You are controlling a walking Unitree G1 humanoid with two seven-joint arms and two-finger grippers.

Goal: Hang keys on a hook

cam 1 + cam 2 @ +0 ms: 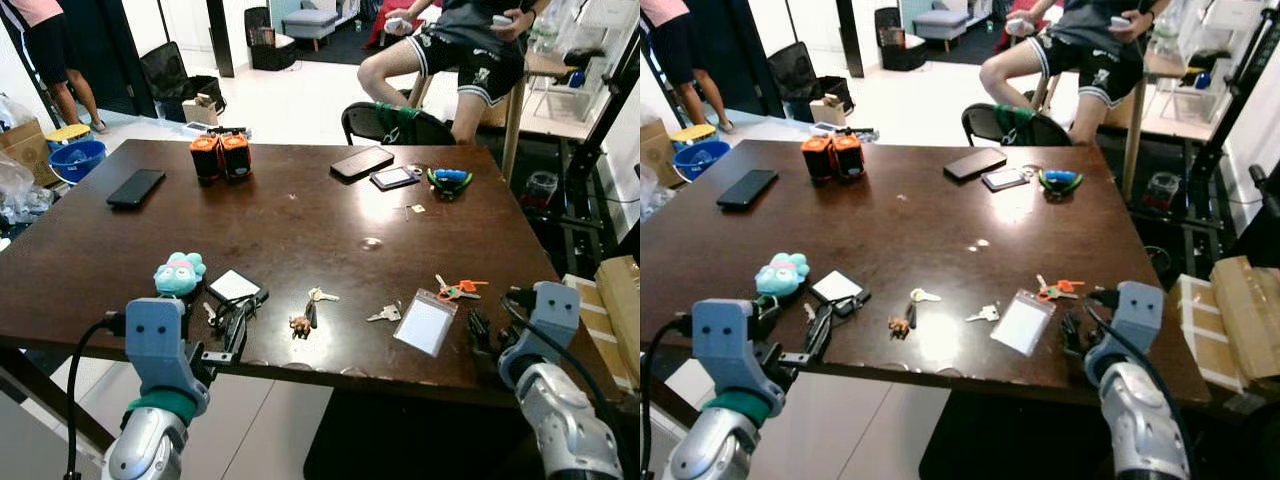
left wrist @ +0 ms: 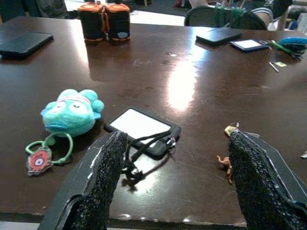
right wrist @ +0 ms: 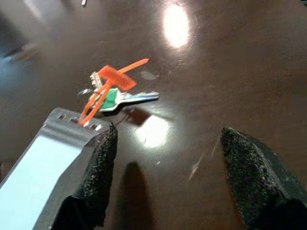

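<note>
Both grippers hang released at the dark wooden worktop's near edge. The right gripper faces the orange-tagged keys near the right corner; the left gripper faces a black card holder.

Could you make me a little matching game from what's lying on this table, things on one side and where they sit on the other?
Things:
1. teal plush toy
2. keys with the orange tag
3. black phone
4. two orange and black cylinders

Places:
A. far side of the table, left of the middle
B. near edge, just ahead of the open right gripper
C. left part of the table, lying alone
D. near edge, just beyond the open left gripper, beside a black card holder

Pairs: 1-D, 2-B, 3-C, 4-A
</note>
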